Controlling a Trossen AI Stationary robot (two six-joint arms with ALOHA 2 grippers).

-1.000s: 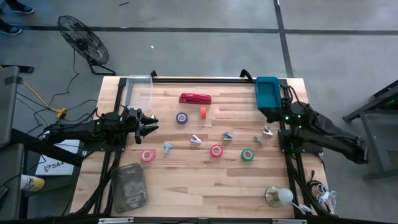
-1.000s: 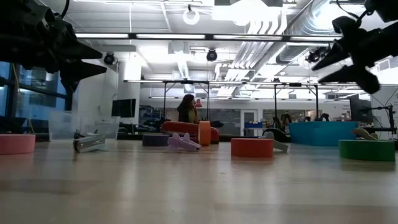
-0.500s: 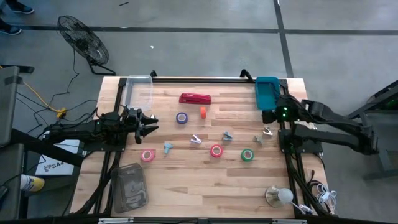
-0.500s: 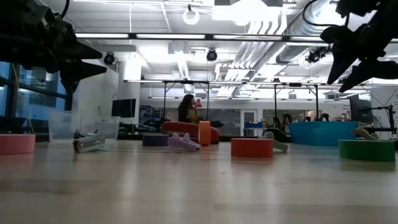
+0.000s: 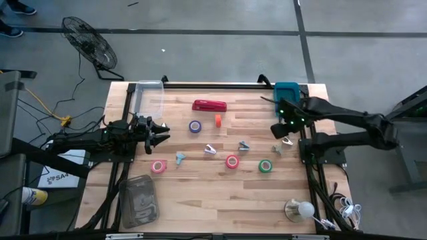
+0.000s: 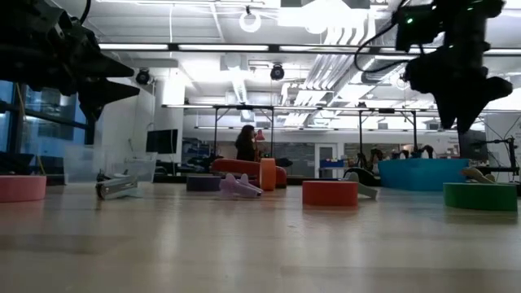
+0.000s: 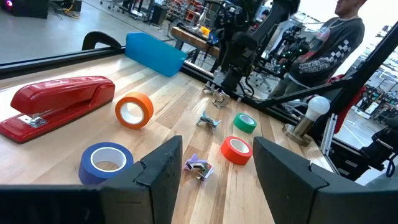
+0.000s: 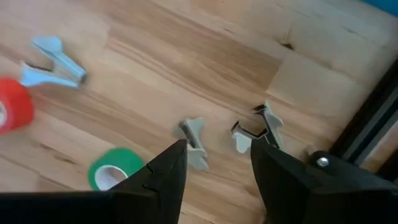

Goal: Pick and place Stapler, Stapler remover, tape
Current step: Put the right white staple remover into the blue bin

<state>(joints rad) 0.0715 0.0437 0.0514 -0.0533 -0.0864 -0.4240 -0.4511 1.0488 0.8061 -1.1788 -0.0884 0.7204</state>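
The red stapler (image 5: 209, 105) lies flat at the far middle of the table and also shows in the left wrist view (image 7: 56, 106). Tape rolls rest on the wood: purple-blue (image 5: 195, 127), pink (image 5: 158, 167), red (image 5: 232, 161), green (image 5: 265, 166), and an orange roll (image 5: 218, 121) on edge. Small pale staple removers (image 5: 287, 141) (image 5: 277, 149) (image 5: 244, 146) lie among them. My left gripper (image 5: 162, 132) is open and empty at the table's left, pointing toward the purple-blue roll. My right gripper (image 5: 279, 128) is open, above the right-hand removers (image 8: 194, 134) (image 8: 258, 130), touching nothing.
A blue bin (image 5: 287, 98) stands at the far right corner. A clear tub (image 5: 148, 95) stands at the far left and a clear lidded box (image 5: 138, 199) at the near left. A lamp bulb (image 5: 300, 210) stands at the near right. A person (image 7: 336, 43) stands beyond the table.
My right gripper has moved slightly lower and toward the table's near side and has tipped to point down over the staple removers near the right edge. Nothing on the table has moved.
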